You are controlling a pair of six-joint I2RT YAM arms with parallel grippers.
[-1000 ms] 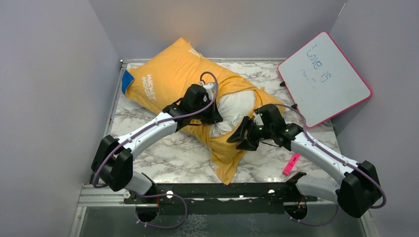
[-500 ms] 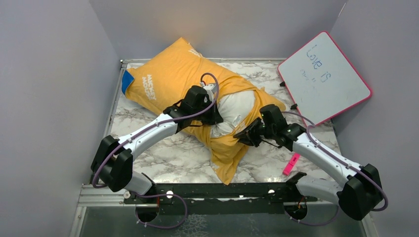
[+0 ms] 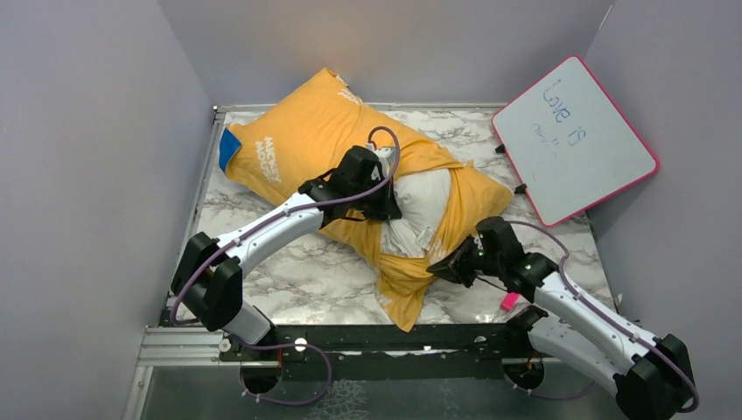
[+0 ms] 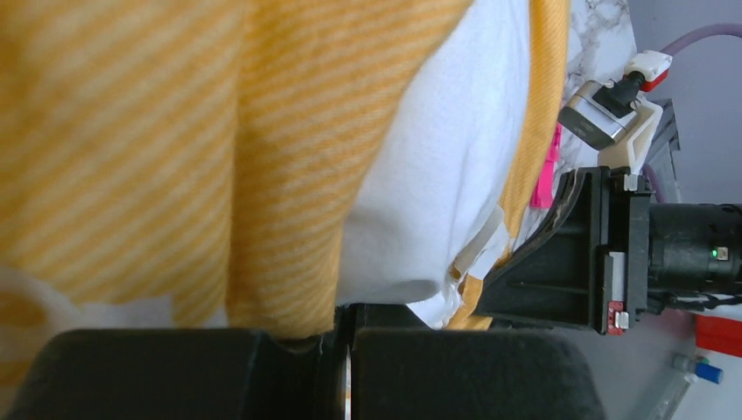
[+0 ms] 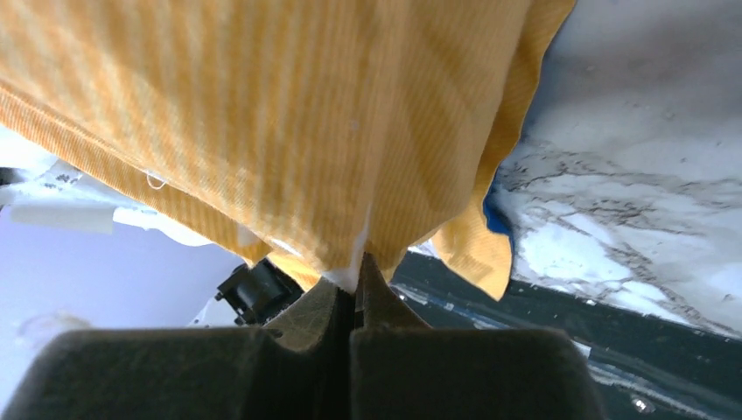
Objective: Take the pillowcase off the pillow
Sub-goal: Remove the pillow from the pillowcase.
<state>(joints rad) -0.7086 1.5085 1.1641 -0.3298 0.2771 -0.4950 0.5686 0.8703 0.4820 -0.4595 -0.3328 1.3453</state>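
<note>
The orange-yellow pillowcase (image 3: 306, 140) lies diagonally across the marble table, a blue corner showing at its far left end. The white pillow (image 3: 424, 201) bulges out through an opening in its middle. My left gripper (image 3: 388, 208) is shut at the left edge of that opening. In the left wrist view a fold of pillowcase (image 4: 289, 175) runs down into its tips (image 4: 344, 328), with the pillow (image 4: 437, 166) right beside them. My right gripper (image 3: 451, 262) is shut on the pillowcase's near right edge. The right wrist view shows the cloth (image 5: 306, 114) stretched taut from its tips (image 5: 357, 278).
A pink-edged whiteboard (image 3: 573, 140) leans at the back right corner. A pink marker (image 3: 509, 300) lies on the table (image 3: 306, 271) beside my right arm. Grey walls close in the left, back and right sides. A black rail runs along the near edge.
My right gripper went from open to shut on the pillowcase edge and drew back toward the near right, pulling the cloth taut. My left arm shifted slightly right with the bundle.
</note>
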